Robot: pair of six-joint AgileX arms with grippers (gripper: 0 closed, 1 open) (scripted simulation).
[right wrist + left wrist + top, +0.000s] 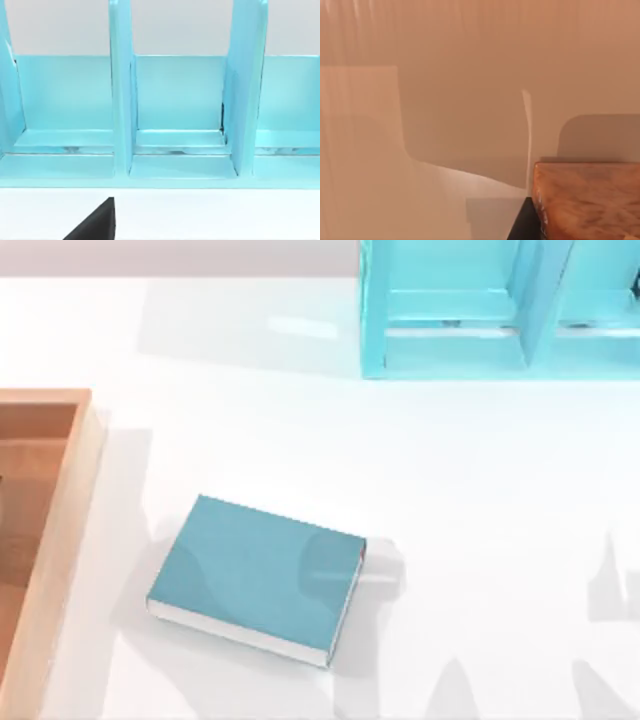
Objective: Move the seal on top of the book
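Top view first: the book (pixel 255 575) lies flat on the white table (pixel 460 520), near the front and left of centre, its teal cover bare. A wooden tray (pixel 70 530) sits against the table's left edge, well apart from the book's left side, and a light-blue shelf unit (pixel 450 320) stands at the far right. Grey shadows fall across the book's right end and the near right of the table.

Left wrist view: a glossy orange-brown wooden block (pixel 587 200) sits close to the lens, with a dark sliver beside it and a plain tan surface behind. I judge this may be the seal or part of the tray; I cannot tell which, nor whether the left gripper's fingers are spread or pressed together.

Right wrist view: the shelf unit's open compartments face the camera across bare table, with a dark wedge at the picture's edge; the right gripper's fingers cannot be read either.

Judging progress: nothing rests on the book, so the placing is not yet done.
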